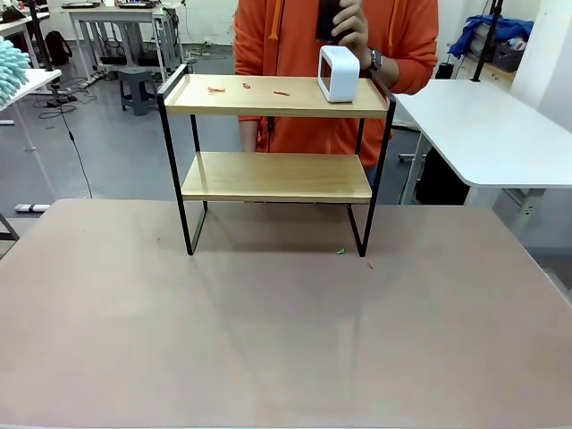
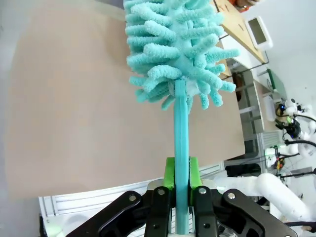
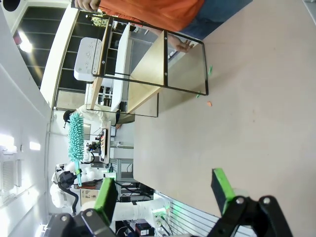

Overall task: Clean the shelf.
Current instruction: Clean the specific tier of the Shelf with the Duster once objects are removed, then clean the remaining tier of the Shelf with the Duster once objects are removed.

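The shelf stands at the far middle of the table, two light wooden boards in a thin black frame. Small red scraps lie on its top board, and a white cube-shaped device sits at that board's right end. My left gripper is shut on the handle of a teal fluffy duster, whose head peeks in at the front view's left edge. My right gripper is open with nothing between its fingers, well back from the shelf.
A person in an orange top stands behind the shelf holding a dark object. A green scrap and a red one lie on the brown table by the shelf's right leg. A white table stands at the right.
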Robot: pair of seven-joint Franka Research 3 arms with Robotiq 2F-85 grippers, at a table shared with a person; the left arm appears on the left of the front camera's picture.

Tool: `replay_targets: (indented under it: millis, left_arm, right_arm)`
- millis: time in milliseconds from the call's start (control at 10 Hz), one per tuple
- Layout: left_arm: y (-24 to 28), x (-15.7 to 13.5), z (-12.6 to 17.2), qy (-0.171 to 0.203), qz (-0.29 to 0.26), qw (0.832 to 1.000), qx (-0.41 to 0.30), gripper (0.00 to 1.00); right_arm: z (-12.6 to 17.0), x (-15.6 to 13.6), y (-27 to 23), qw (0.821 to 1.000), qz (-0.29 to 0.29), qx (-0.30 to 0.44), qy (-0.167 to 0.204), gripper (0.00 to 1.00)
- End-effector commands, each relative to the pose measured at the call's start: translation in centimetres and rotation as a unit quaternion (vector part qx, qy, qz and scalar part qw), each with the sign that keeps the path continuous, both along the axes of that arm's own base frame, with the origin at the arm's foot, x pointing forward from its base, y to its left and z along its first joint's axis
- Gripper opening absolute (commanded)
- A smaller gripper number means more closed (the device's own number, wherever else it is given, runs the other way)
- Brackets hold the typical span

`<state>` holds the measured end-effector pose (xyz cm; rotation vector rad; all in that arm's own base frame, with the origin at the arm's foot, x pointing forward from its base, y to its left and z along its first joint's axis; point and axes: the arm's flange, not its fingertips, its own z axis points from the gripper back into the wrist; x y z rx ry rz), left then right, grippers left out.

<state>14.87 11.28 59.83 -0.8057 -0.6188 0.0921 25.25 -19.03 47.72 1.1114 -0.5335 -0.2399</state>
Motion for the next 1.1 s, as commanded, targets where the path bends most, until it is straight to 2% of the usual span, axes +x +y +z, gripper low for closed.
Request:
replay_targets:
  millis: [0,1000]
  left_arm:
    - [0.48,-0.49,-0.04,-0.011,-0.009,1.0,0.006,0.12]
    - [0.48,-0.49,-0.04,-0.011,-0.009,1.0,0.006,0.12]
  right_arm:
    - [0.2,0.23,-0.01,1.0,0.001,0.002,-0.018,1.0]
    - [0.2,0.23,-0.01,1.0,0.001,0.002,-0.018,1.0]
